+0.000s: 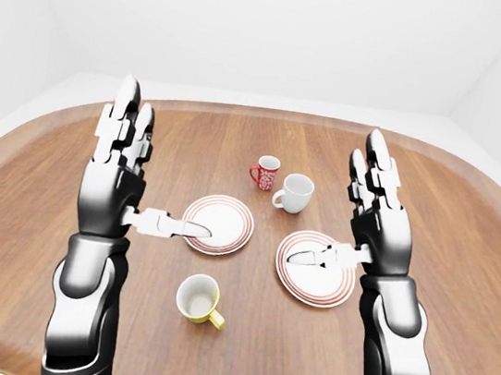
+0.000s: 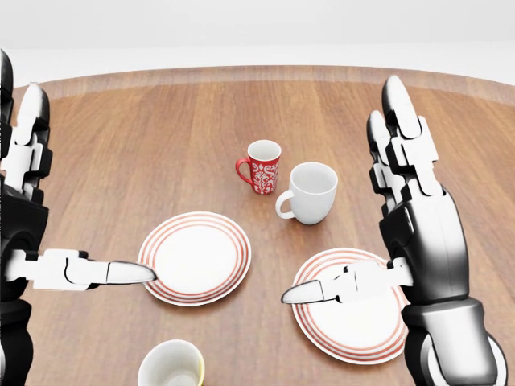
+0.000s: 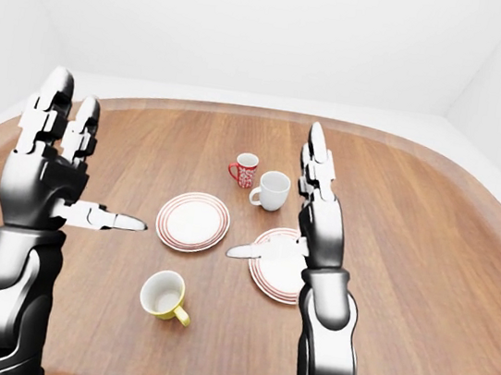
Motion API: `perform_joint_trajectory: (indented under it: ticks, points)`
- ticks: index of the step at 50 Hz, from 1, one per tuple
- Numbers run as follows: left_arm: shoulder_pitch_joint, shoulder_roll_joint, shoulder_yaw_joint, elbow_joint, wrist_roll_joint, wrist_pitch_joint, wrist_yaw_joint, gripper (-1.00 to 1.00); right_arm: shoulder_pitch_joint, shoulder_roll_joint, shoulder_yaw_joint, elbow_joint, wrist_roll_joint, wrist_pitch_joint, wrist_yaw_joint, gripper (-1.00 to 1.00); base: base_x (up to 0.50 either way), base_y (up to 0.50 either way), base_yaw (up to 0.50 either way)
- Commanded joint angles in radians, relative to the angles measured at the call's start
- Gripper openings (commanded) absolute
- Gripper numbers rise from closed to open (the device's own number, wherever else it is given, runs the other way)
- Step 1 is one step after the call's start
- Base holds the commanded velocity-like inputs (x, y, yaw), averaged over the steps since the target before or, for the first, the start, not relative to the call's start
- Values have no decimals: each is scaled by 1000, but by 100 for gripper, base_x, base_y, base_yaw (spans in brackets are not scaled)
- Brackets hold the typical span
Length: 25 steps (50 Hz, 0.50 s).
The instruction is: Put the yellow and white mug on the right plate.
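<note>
The yellow and white mug (image 1: 198, 298) stands upright on the wooden table (image 1: 481, 276), handle to the lower right, below the left plate. The right plate (image 2: 360, 328), white with red rings, lies at the lower right of the head view. My right hand (image 1: 345, 215) hovers open above it, fingers pointing up and thumb stretched left over the plate. My left hand (image 1: 144, 182) is open too, its thumb reaching toward the left plate (image 2: 197, 257). Neither hand touches the mug.
A red patterned mug (image 2: 264, 165) and a plain white mug (image 2: 310, 191) stand side by side above the plates. The table's rounded edge curves round the top of the views, with white walls beyond.
</note>
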State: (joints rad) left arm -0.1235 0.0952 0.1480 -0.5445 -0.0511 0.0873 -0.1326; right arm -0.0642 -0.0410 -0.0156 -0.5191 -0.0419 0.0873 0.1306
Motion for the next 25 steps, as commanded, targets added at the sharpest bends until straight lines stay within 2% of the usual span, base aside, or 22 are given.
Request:
perform_joint_trajectory:
  ticks: [1, 13, 25]
  points:
    - [-81, 57, 71, -2, -46, 0, -22, 100, -126, -30, -8, 28, -66, 0, 40, 100, 0, 0, 0]
    - [-135, 95, 102, 31, -82, 0, -8, 100, -292, -68, -6, 207, -173, 0, 132, 100, 0, 0, 0]
    - [-167, 117, 116, 103, -142, 0, 34, 100, -336, -66, 16, 277, -316, 0, 227, 100, 0, 0, 0]
